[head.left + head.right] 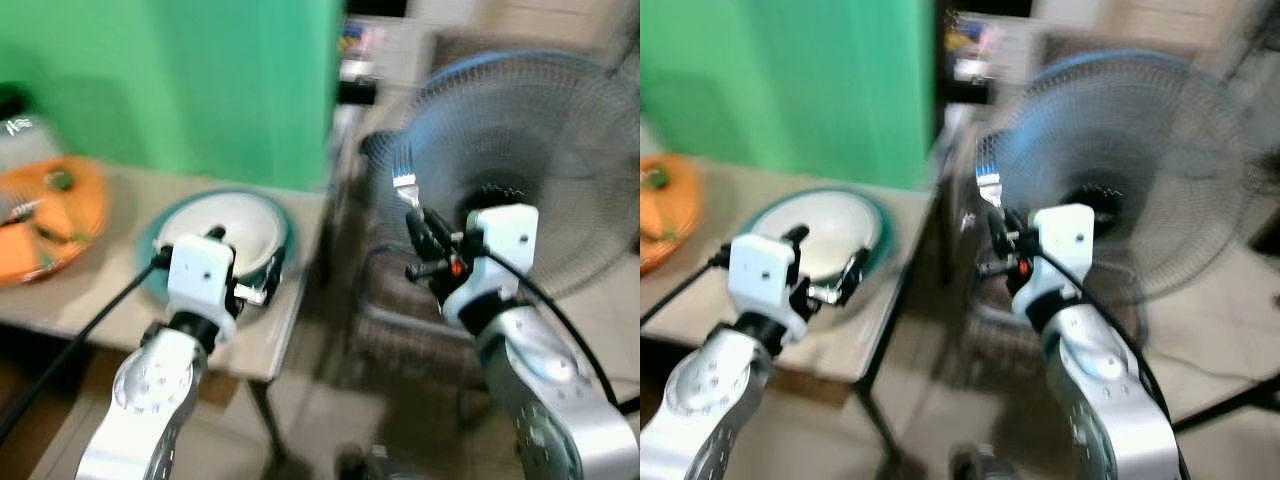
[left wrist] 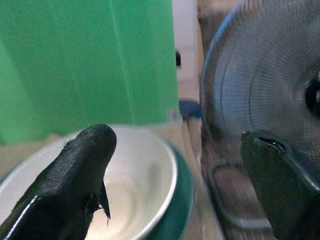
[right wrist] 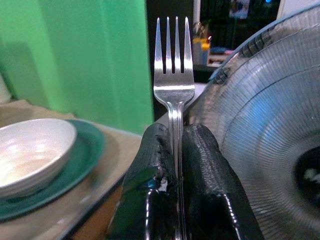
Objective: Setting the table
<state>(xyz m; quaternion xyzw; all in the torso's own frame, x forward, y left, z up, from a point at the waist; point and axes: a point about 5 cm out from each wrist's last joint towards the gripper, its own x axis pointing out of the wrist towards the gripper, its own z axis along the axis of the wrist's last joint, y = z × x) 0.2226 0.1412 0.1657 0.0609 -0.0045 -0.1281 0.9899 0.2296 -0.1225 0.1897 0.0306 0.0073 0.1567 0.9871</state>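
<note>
Off the desk's (image 1: 262,352) right edge, your right hand (image 3: 176,150) clamps the silver metal fork (image 3: 174,80); left hand (image 2: 175,165) released, empty. Swing wide and those tines snag the grey fan grille (image 1: 530,150).

Both head views are smeared by motion blur. The fork (image 3: 174,80) has its handle hidden between the fingers of the right gripper (image 3: 175,145). The orange plate (image 1: 50,215) at far left is cut by the picture's edge, its contents too blurred to name. The fan (image 1: 530,160) runs off the right edge.
</note>
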